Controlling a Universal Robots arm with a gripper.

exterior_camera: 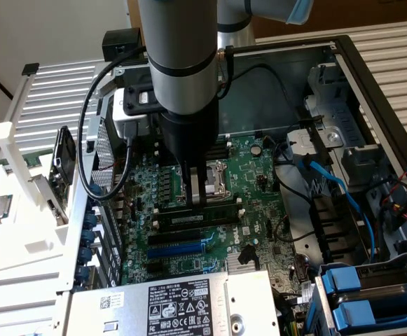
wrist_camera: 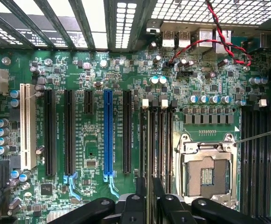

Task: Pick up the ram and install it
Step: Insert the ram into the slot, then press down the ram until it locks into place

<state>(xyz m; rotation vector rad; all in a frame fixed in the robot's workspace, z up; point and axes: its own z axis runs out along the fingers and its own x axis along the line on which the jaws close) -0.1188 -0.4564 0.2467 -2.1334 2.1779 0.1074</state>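
The long, thin green ram stick [exterior_camera: 202, 206] stands on edge in a black memory slot [wrist_camera: 153, 154] on the green motherboard [exterior_camera: 259, 203], beside the empty silver processor socket [wrist_camera: 206, 175]. The black gripper [exterior_camera: 197, 199] is directly above it, its jaws closed on the stick's upper edge.

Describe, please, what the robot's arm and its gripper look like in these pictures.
The arm is a thick grey metal tube with a black band and a light blue joint cap near the top. A black cable loops beside it to a silver and black wrist block. Below hangs the black gripper, ending in narrow jaws.
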